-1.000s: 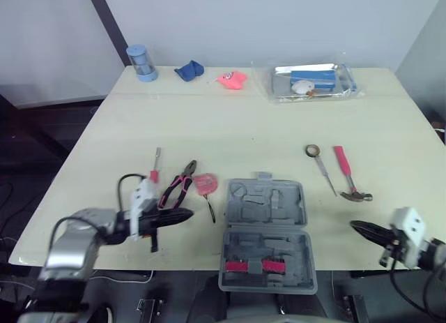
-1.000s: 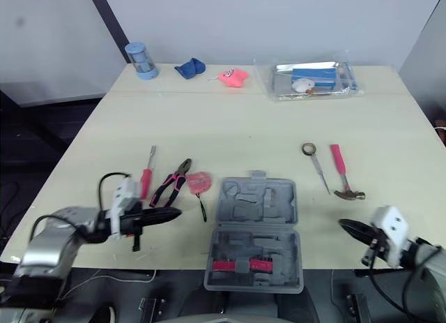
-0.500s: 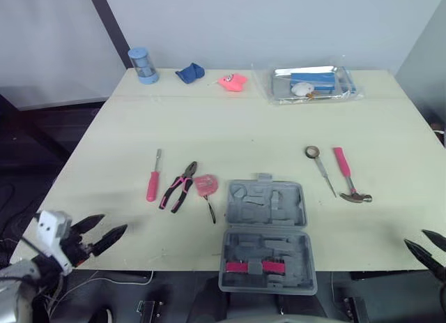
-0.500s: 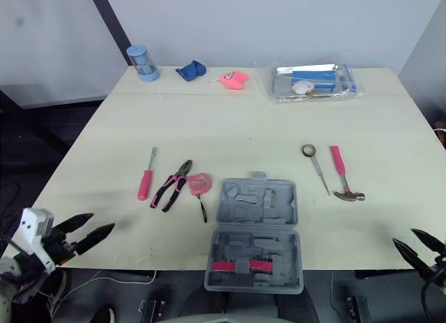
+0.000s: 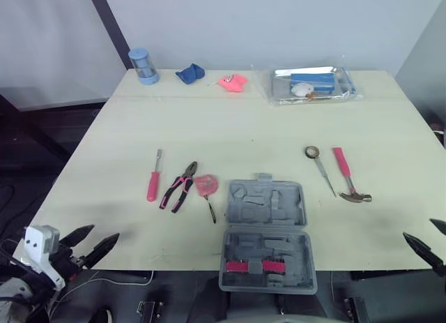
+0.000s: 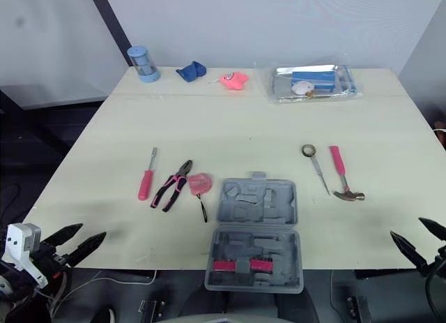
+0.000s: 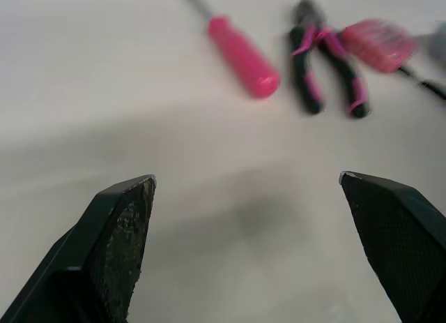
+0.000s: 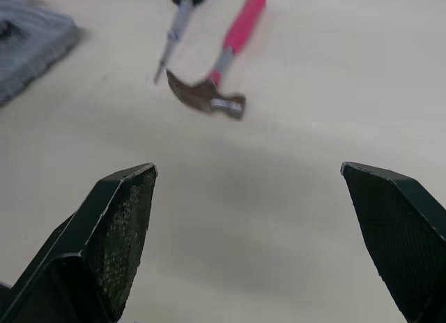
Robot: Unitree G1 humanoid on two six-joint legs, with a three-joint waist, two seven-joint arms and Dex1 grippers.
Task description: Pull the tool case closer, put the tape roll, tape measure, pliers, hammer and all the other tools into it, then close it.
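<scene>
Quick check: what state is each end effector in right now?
Left end effector: open, holding nothing.
Right end effector: open, holding nothing.

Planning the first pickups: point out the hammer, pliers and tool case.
hammer (image 5: 343,166), left eye view, on its pink handle.
pliers (image 5: 183,181), left eye view, where the handles meet.
tool case (image 5: 267,229), left eye view, on the hinge line.

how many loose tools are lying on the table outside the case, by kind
screwdriver: 1
pliers: 1
tape measure: 1
tape roll: 1
thin grey tool: 1
hammer: 1
total: 6
</scene>
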